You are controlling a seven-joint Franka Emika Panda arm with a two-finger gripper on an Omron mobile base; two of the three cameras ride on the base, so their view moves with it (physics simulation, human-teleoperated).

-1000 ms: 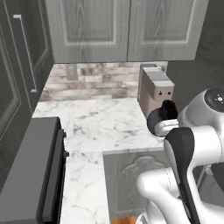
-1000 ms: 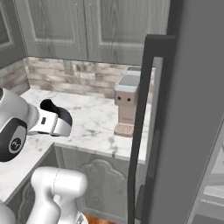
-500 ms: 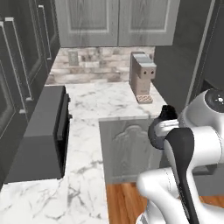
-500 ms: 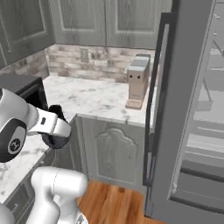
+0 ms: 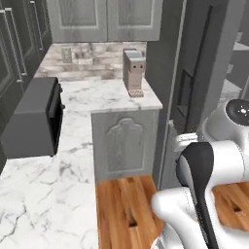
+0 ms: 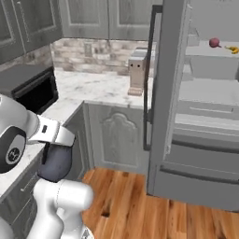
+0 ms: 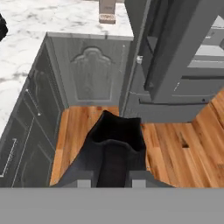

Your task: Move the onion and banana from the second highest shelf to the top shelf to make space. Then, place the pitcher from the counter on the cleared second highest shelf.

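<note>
My gripper (image 7: 111,179) is shut on the pitcher (image 7: 114,144), a dark bulbous jug seen from above over the wooden floor. From the right base view the pitcher (image 6: 55,163) hangs under my gripper (image 6: 52,148), beside the counter (image 6: 93,88). In the open fridge, the maroon onion (image 6: 214,43) and the yellow banana (image 6: 231,48) lie side by side on the top shelf (image 6: 205,52). The second highest shelf (image 6: 205,95) below them looks bare. The marble counter (image 5: 102,97) runs along the left and back.
A boxy coffee machine (image 5: 133,73) stands at the counter's end by the fridge. A dark microwave (image 5: 36,116) sits on the left counter. The open fridge door (image 6: 163,93) juts toward me between counter and shelves. Wooden floor (image 7: 175,140) lies below.
The whole picture has shifted: the base has backed off from the counter and turned toward the fridge. The pitcher stays in my shut gripper.
</note>
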